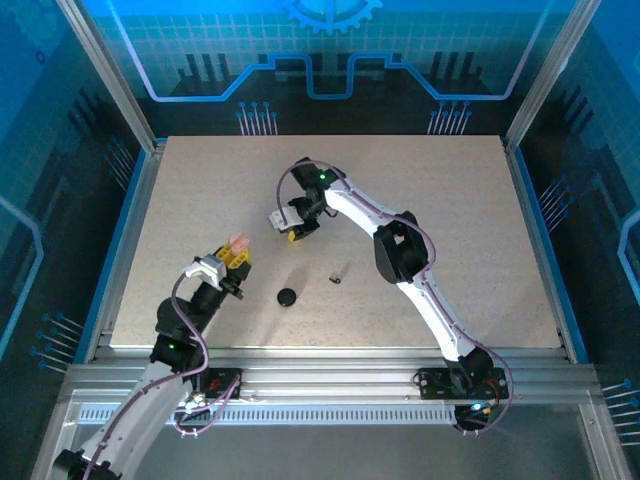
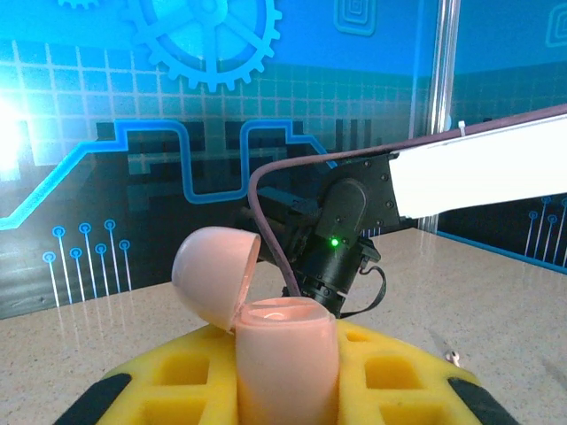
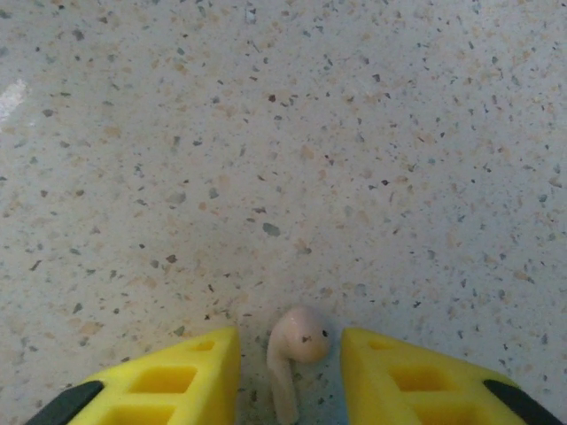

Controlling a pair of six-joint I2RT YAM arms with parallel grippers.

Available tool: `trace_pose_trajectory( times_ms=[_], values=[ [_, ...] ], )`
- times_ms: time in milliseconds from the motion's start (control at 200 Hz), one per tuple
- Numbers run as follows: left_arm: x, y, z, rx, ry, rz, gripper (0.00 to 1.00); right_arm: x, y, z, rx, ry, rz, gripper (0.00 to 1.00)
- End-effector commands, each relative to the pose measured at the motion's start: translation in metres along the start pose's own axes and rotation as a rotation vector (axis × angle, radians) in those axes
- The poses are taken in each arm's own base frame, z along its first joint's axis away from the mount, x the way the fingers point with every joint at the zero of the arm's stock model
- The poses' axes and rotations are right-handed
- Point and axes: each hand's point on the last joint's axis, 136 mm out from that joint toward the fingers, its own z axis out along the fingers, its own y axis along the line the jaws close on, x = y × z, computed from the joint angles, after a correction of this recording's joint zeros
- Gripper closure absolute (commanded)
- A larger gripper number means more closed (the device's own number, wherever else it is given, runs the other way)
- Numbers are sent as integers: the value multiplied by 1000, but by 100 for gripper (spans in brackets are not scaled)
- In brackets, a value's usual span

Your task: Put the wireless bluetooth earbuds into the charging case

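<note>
My left gripper [image 1: 232,260] is shut on a pale pink charging case [image 2: 283,363], held upright between its yellow fingers [image 2: 168,376]. The case's lid [image 2: 211,274] is hinged open to the left, and its inside shows pink. A pale pink earbud [image 3: 298,341] lies on the table, stem pointing toward the camera. My right gripper [image 3: 291,359] is open and points down, with a yellow finger [image 3: 177,381] on either side of the earbud and a gap on both sides. In the top view the right gripper [image 1: 295,228] hovers mid-table.
A small round black case [image 1: 287,297] sits shut on the speckled table [image 1: 450,200] near the front. A tiny dark piece [image 1: 338,274] lies to its right. The right arm [image 2: 478,173] crosses behind the pink case in the left wrist view.
</note>
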Motion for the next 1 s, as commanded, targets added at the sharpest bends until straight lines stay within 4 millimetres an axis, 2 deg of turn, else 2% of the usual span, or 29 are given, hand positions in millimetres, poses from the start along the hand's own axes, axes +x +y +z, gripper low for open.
trace_pose_trajectory(
  times_ms=[0,380,585,995],
  values=[
    [-6,4,1,-19,-12,25,91,3,20,17,-80,20,3,67],
    [-3,4,1,-20,0,24,91,9,33,4,-132,79,17,78],
    [-2,4,1,-16,12,24,91,22,54,-10,-188,169,40,78],
    [-4,2,1,-6,9,32,91,47,103,-57,-252,292,215,78]
  ],
)
